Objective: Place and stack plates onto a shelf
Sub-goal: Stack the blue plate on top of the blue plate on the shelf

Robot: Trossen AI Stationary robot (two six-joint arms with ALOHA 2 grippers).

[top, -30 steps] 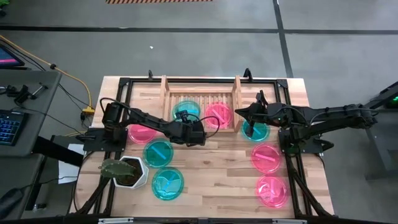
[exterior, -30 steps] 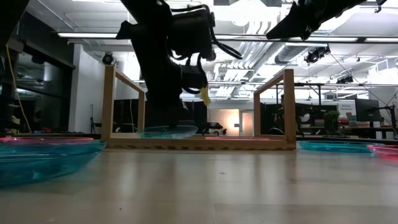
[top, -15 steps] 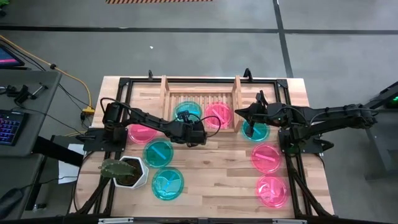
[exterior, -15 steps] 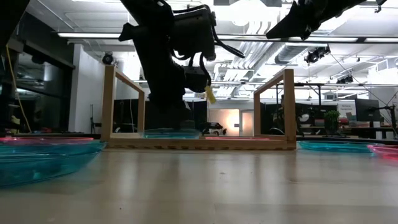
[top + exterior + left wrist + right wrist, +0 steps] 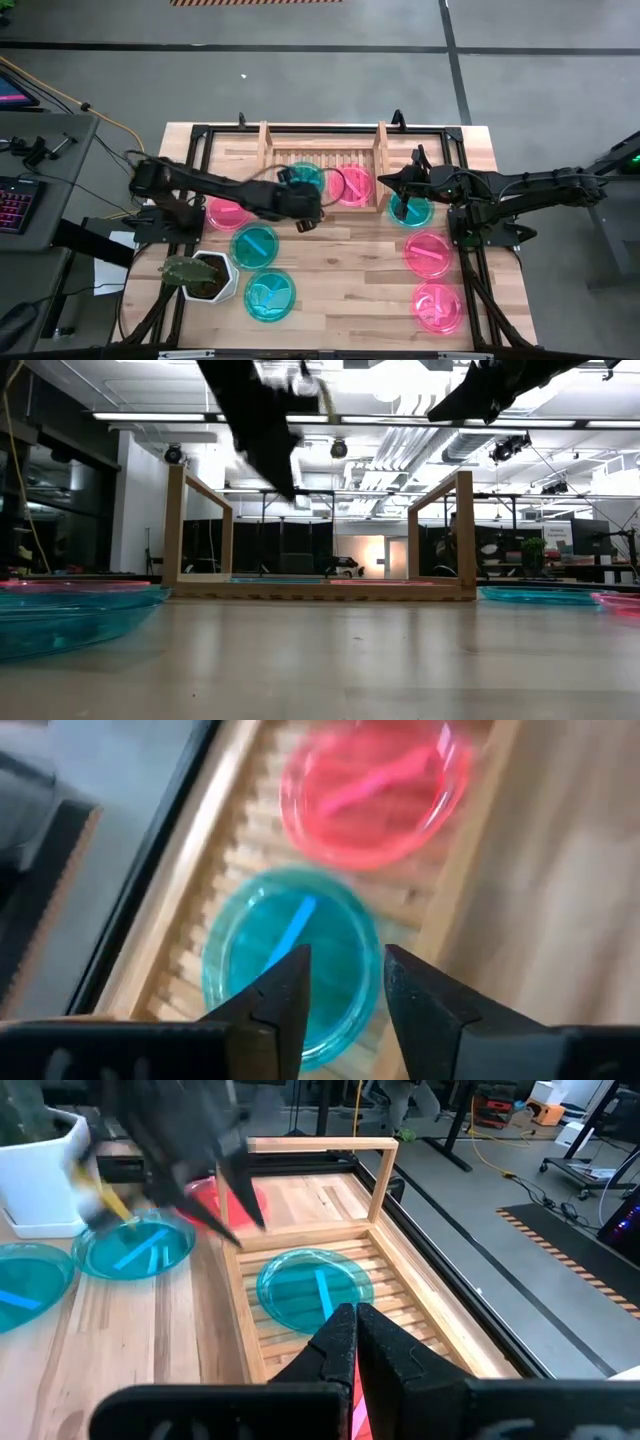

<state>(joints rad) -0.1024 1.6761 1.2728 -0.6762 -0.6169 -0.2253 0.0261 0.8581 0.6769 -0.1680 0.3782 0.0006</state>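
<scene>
Two plates already lie flat on the slats of the wooden shelf [image 5: 322,172], which sits against the far edge of the table [image 5: 340,290]: a teal plate [image 5: 304,178] toward the shelf's left rail and a pink plate [image 5: 352,185] just beside it toward the right rail, side by side rather than stacked, presumably as bases for piles. The left gripper [image 5: 303,212] hangs above the shelf's near edge, by the teal plate; its wrist view looks straight down on that plate between its fingers [image 5: 283,997], which stand a little apart with nothing in them. It reads to me as a plate let go. The right gripper [image 5: 406,207] hovers over another teal plate [image 5: 411,210] lying on the table just off the shelf's right rail; in its own view its fingers [image 5: 335,1342] are pressed together and empty, so that plate is not yet gripped. The other plates wait on the table: a pink one [image 5: 228,212] and two teal ones [image 5: 255,244] toward the left edge, near a white plant pot [image 5: 205,276], and two pink ones [image 5: 430,252] toward the near right corner.
</scene>
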